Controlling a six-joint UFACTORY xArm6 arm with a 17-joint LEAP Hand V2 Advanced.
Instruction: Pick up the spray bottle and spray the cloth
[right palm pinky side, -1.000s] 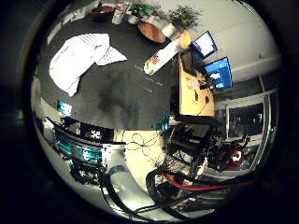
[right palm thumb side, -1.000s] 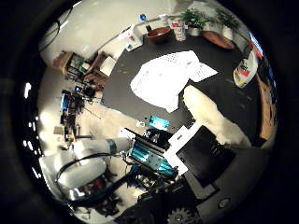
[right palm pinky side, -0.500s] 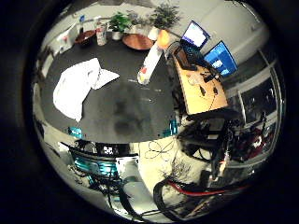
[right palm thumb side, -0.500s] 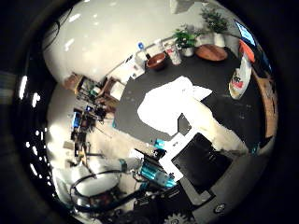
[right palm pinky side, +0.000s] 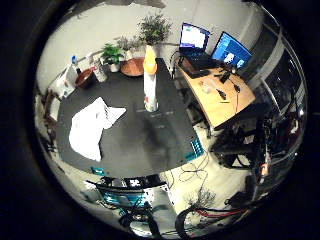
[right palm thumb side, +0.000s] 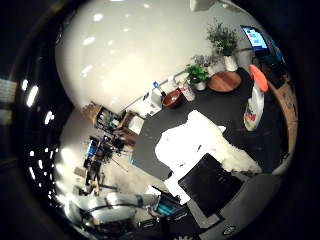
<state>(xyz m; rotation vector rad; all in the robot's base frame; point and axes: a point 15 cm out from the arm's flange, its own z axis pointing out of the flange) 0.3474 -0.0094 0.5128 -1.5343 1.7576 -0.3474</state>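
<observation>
The spray bottle (right palm pinky side: 150, 80) stood upright on the dark table (right palm pinky side: 160, 145), white-bodied with an orange trigger head, near the table's far side and not far from the edge that faced a wooden desk (right palm pinky side: 220, 97) with 2 lit monitors (right palm pinky side: 212, 45). Its long axis ran vertical, so a grasp would likely have to come in from the side and wrap the body below the head. The white cloth (right palm pinky side: 92, 127) lay crumpled flat on the same table, well apart from the bottle, toward the opposite edge. Both things looked small in the palm views, with the whole tabletop in sight, which put the bottle well away from the palm; nothing was held or touched. The hand (right palm thumb side: 210, 185) showed only as black and white parts jutting in beside the cloth in the thumb-side view, and from those parts I could not tell whether the fingers were straight or curled. Beyond the bottle, at the table's far end, sat a round wooden board (right palm pinky side: 132, 66), a dark bowl (right palm pinky side: 85, 77), a small bottle (right palm pinky side: 98, 71) and potted plants (right palm pinky side: 152, 30) against the wall. My judgement was that the reach had barely begun, and the next move would call for closing on the bottle.
</observation>
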